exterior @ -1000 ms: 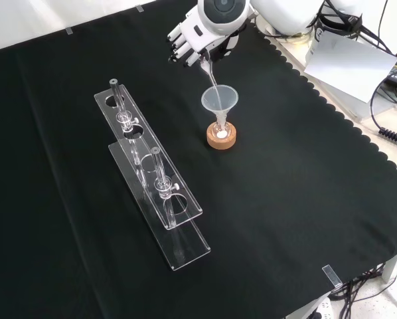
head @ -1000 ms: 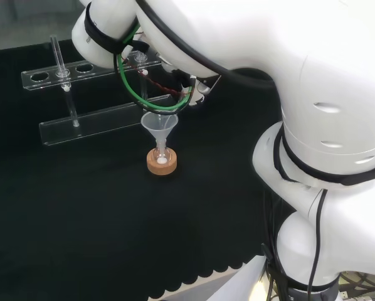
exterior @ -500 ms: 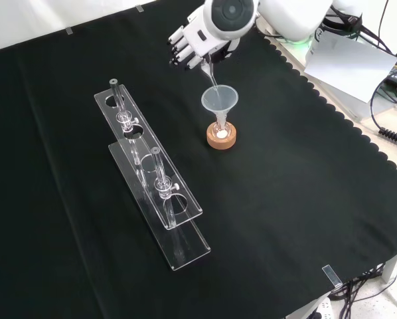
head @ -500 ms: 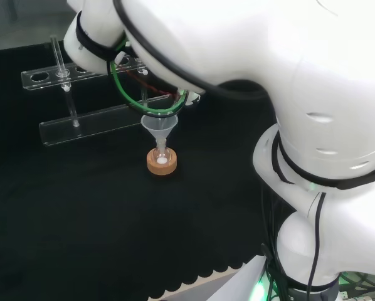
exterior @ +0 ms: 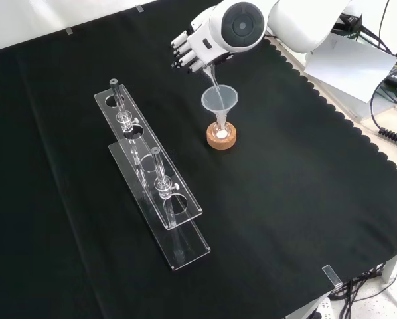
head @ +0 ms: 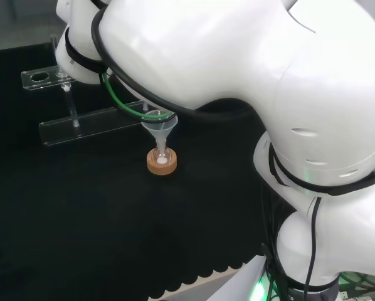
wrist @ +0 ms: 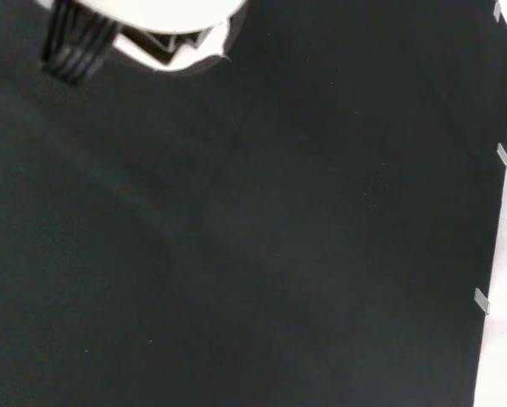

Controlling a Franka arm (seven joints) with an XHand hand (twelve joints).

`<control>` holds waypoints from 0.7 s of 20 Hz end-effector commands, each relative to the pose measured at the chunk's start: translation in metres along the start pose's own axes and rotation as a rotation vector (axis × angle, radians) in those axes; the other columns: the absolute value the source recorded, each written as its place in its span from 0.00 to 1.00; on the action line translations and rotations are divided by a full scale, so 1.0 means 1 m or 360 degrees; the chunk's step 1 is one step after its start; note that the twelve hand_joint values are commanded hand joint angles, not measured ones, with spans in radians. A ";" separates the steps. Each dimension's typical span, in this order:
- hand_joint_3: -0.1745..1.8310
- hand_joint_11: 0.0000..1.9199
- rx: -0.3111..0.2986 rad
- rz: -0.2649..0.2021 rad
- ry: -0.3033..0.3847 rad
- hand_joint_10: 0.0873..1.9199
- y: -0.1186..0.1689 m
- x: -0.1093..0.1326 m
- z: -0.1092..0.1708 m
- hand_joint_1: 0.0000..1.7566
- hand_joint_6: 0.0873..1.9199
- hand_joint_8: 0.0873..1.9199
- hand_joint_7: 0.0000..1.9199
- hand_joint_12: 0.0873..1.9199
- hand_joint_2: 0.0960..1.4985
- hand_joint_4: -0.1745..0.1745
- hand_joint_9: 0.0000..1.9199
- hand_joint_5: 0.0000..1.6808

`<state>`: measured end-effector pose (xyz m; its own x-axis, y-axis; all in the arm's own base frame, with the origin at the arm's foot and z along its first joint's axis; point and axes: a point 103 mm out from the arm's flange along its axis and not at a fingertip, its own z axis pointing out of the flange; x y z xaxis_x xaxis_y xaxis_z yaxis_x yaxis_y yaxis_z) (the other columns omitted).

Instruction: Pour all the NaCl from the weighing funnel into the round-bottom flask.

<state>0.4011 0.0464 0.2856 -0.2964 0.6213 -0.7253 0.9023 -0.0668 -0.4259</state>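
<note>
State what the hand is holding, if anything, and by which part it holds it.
The hand holds the clear weighing funnel by its upper end, its narrow stem slanting down into the plastic funnel on the flask.

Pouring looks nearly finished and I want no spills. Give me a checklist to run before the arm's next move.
1. Hand curled round the weighing funnel: ok.
2. Its spout over the funnel mouth: ok.
3. Funnel seated upright in the round-bottom flask: ok.
4. Flask resting on its cork ring: ok.
5. White NaCl in the flask: ok.
6. Weighing funnel fully emptied: cannot tell.
</note>
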 end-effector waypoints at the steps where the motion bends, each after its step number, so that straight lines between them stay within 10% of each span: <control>1: 0.49 0.29 -0.0001 0.0001 -0.0027 0.24 -0.002 0.001 -0.002 0.62 0.47 0.32 0.17 0.61 0.38 1.00 0.36 0.69; 14: 0.49 0.28 0.0025 0.0011 -0.0131 0.24 -0.006 0.005 -0.011 0.62 0.47 0.32 0.17 0.61 0.38 1.00 0.36 0.69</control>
<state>0.3982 0.0567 0.2895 -0.3130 0.5645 -0.7638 0.9004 -0.0796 -0.4278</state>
